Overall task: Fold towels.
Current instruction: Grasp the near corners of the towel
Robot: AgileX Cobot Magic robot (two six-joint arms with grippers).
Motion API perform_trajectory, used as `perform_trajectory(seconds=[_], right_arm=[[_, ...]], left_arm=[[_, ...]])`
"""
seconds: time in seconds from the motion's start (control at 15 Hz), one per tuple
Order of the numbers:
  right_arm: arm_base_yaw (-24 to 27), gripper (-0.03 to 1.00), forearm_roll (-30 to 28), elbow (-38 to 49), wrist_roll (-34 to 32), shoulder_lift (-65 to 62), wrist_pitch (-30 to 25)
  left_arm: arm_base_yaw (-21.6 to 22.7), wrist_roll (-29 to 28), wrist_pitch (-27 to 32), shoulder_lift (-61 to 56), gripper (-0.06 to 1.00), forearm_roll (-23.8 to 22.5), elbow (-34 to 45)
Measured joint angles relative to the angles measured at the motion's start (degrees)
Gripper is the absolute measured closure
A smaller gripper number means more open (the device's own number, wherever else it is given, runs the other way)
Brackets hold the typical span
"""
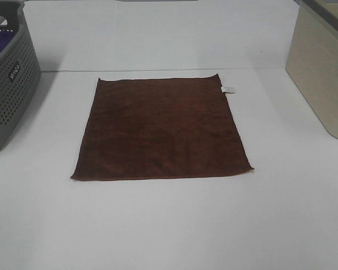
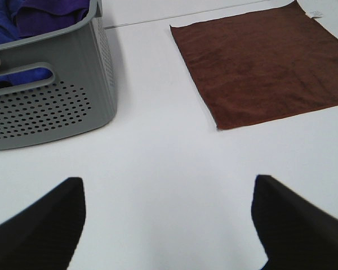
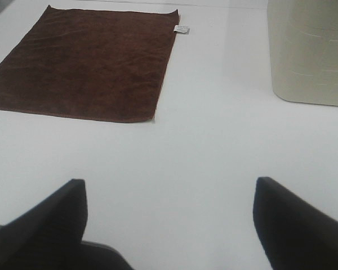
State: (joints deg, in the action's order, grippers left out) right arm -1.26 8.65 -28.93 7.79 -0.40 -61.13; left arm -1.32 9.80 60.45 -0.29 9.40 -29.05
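Observation:
A dark reddish-brown towel (image 1: 160, 130) lies spread flat in the middle of the white table, with a small white tag (image 1: 228, 89) at its far right corner. Neither arm shows in the high view. In the left wrist view the towel (image 2: 259, 62) lies well away from my left gripper (image 2: 168, 219), whose black fingers (image 2: 45, 225) stand wide apart over bare table. The right wrist view shows the towel (image 3: 84, 59) too, far from my right gripper (image 3: 169, 222), which is open and holds nothing.
A grey perforated basket (image 1: 11, 84) with purple cloth (image 2: 39, 17) inside stands at the table's left edge. A beige bin (image 1: 321, 79) stands at the right. White tabletop (image 1: 169, 225) stretches in front of the towel.

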Motion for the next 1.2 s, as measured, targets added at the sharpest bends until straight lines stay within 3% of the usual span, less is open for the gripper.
perform_trajectory(seconds=[1.2], right_arm=[[0.0,0.2,0.0,0.0,0.0,0.0,0.0]], left_arm=[[0.0,0.0,0.0,0.0,0.17,0.0,0.0]])
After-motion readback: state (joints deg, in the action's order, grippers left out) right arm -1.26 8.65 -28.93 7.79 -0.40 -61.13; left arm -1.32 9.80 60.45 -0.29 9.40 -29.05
